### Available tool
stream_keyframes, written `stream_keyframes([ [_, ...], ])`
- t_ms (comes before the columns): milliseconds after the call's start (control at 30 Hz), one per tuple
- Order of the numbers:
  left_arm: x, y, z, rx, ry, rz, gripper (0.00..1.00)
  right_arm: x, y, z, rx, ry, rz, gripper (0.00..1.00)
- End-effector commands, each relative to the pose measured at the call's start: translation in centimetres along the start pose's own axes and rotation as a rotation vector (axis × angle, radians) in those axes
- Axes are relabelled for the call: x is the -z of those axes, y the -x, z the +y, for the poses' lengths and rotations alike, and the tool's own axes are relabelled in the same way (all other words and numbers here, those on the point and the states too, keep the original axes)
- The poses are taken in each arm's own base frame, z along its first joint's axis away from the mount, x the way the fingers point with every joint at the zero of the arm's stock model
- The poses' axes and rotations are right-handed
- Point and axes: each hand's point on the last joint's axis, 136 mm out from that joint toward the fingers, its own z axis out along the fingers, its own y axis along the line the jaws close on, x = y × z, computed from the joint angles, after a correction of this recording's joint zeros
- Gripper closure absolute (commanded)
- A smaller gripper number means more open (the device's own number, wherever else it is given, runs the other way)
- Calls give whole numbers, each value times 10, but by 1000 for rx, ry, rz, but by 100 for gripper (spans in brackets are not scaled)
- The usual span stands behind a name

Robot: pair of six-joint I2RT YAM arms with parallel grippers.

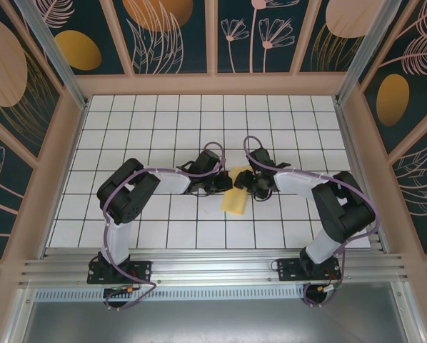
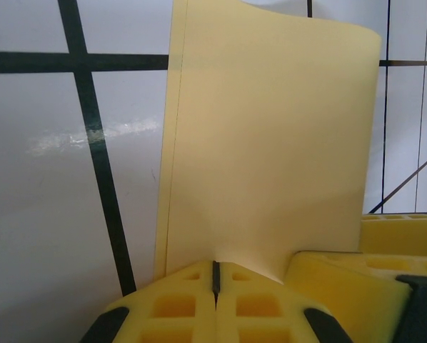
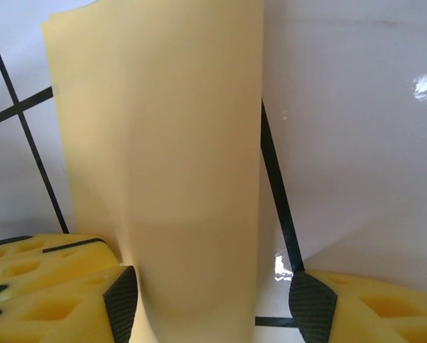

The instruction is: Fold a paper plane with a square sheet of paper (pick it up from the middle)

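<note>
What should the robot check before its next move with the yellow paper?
1. Does the left end effector hold the yellow paper? Ok: it is shut on the sheet.
2. Is the right end effector ready to grab? Ok: it is open, with the paper between its fingers.
3. Is the paper free of tears? Ok in the parts that show.
4. Are the paper's edges lined up? Cannot tell.
5. Is the paper lifted off the table? Cannot tell.
</note>
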Motion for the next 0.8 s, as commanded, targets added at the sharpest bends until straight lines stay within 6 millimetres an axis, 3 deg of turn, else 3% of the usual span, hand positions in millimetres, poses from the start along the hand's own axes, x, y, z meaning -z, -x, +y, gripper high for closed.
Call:
stream_keyframes([
  [0, -8, -17, 27, 16, 96, 51, 98, 1, 14, -20, 24, -87, -69, 31],
  [100, -8, -18, 28, 14, 96, 51, 98, 28, 26, -10, 17, -28, -129, 28],
  [200, -9, -20, 28, 15, 89, 61, 98, 46, 25, 5, 23, 86, -148, 36],
  [367, -10, -21, 31, 17, 95, 64, 98, 50, 7, 37, 35, 334, -82, 81],
  [433, -11, -22, 31, 18, 94, 69, 98, 46, 1, 42, 29, 376, -52, 93],
  [767, -11, -23, 33, 18, 100, 74, 98, 22, -12, 23, -5, 385, 29, 94],
])
